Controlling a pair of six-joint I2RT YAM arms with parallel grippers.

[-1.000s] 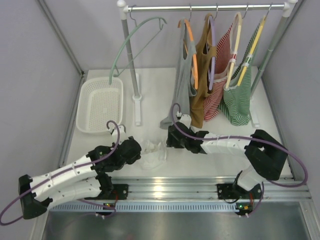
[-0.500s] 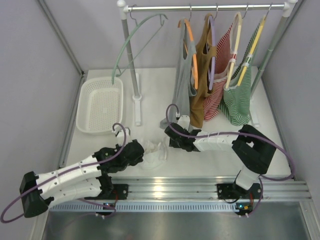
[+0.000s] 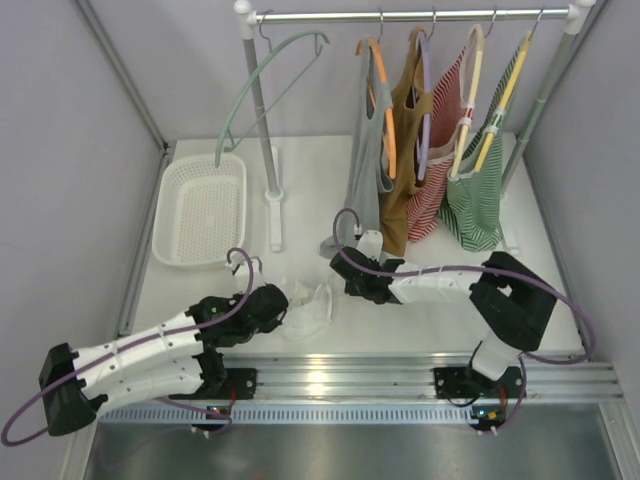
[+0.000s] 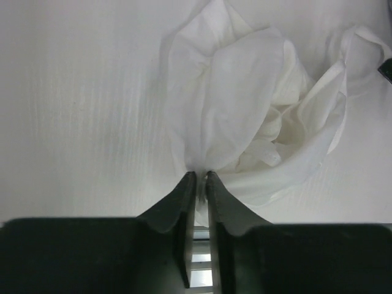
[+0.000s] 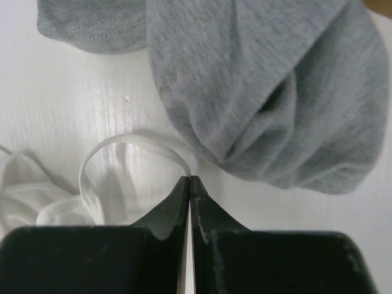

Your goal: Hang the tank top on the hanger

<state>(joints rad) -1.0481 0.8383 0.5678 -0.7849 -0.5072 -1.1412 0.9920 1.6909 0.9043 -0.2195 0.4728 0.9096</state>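
The small white thin sleeveless top (image 3: pixel 306 306) lies crumpled on the white counter (image 3: pixel 310 190), toward 6 o'clock in the top view, close to the near edge. It lies between the two arms.

The left claw (image 3: pixel 285 300) comes to the top from 9 o'clock. In the left wrist view this claw (image 4: pixel 200 179) is almost closed, with only a thin gap, and a fold of the white cloth (image 4: pixel 245 92) is pinched between its tips. The rest of the cloth spreads away toward 12 and 2 o'clock.

The right claw (image 3: pixel 338 283) is at the 3 o'clock side of the top. In the right wrist view its two fingers are pressed fully together (image 5: pixel 190 179). A white strap loop (image 5: pixel 92 177) of the top ends just at the tips, at 10 o'clock from them; I cannot tell if the strap is really caught.

A grey tank top (image 5: pixel 263 79) hangs just behind this claw, at 12 o'clock.

The thin pale sage-green hanger (image 3: pixel 262 62) hangs bare on the metal rail (image 3: pixel 420 15), at 11 o'clock, well apart from the white top. A white plastic basket (image 3: pixel 165 215) stands at 9 o'clock.
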